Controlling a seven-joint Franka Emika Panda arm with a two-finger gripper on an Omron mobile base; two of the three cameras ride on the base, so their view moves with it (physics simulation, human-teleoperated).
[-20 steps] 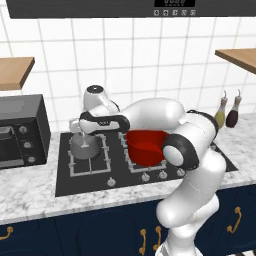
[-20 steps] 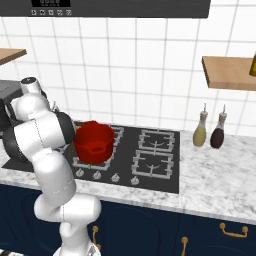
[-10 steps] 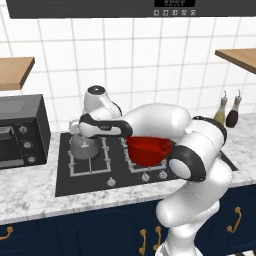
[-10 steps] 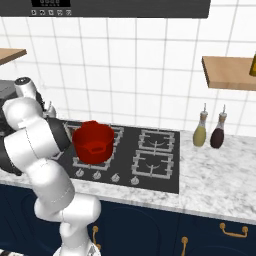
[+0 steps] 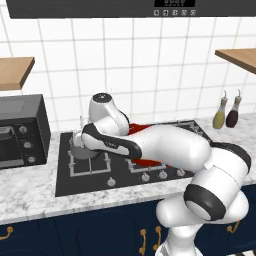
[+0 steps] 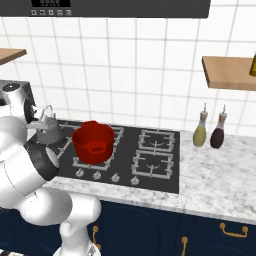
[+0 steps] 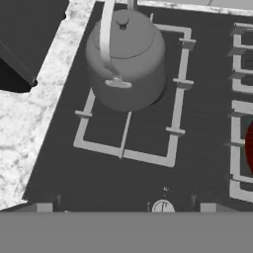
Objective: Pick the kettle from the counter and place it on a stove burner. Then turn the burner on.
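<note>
The dull grey kettle stands upright on the stove burner's square grate, toward its back half, with its thin handle up. It also shows at the cooktop's left, partly behind my arm. My gripper hangs open above the burner's front edge, its tips wide apart with nothing between them, a short way clear of the kettle. A round knob lies just below it. The marbled counter runs in front of the cooktop.
A red two-handled pot sits on the burners right of the kettle. A dark oven box stands on the counter to the left. Two bottles stand at the right. Knobs line the cooktop's front.
My arm has swung lower and back from the kettle. The kettle and red pot stay put, and the gripper stays open.
</note>
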